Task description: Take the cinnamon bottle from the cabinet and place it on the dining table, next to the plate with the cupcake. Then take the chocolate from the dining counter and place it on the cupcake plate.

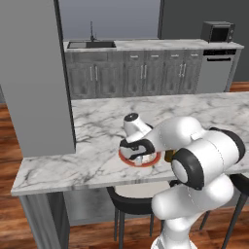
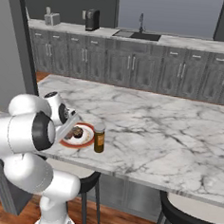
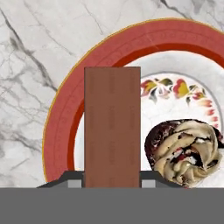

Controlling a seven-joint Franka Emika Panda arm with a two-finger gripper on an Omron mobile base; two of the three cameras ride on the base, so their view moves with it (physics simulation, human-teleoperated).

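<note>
chocolate [image 3: 112, 127]: flat brown bar, over red-rimmed plate [image 3: 61, 127].

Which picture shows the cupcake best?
The hand view: the cupcake sits close up on the plate, beside the chocolate held in the gripper. In the right base view it is a tiny dark lump. In the left base view the arm covers it.
</note>
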